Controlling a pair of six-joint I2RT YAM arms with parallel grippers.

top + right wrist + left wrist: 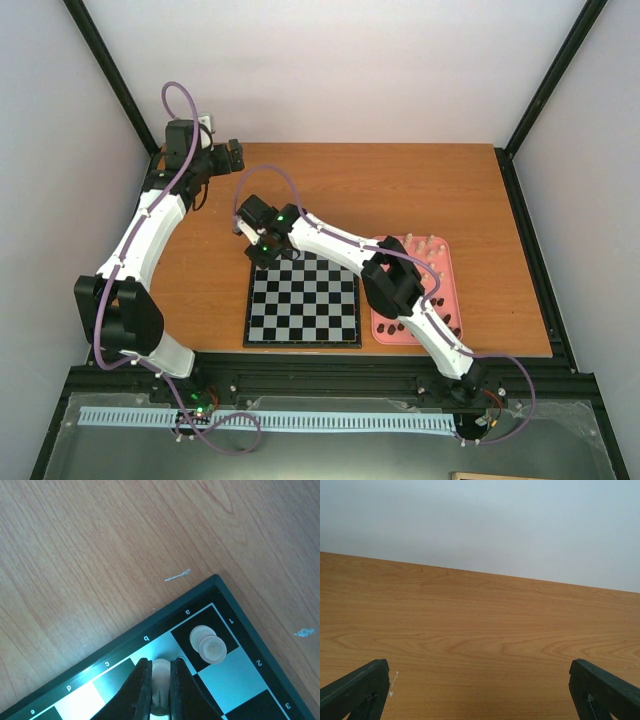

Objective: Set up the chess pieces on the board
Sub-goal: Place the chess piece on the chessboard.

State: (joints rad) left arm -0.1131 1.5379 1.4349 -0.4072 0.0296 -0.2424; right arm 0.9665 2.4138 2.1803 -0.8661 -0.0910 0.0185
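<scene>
The board [303,300] lies on the table in front of the arms. In the right wrist view its corner [220,587] shows, with a pale cream piece [209,644] standing upright on the black corner square by "a" and "1". My right gripper [160,680] is shut on another cream piece [160,676] over the light square by "b". From above, that gripper [262,250] hangs at the board's far left corner. Other chess pieces sit in the pink tray [440,275]. My left gripper [234,155] is open at the table's far left, with only bare wood between its fingers [357,690].
The pink tray lies right of the board, partly hidden by my right arm. A small white scuff [177,575] marks the wood just beyond the board's corner. Black frame posts [540,90] rise at the table's back corners.
</scene>
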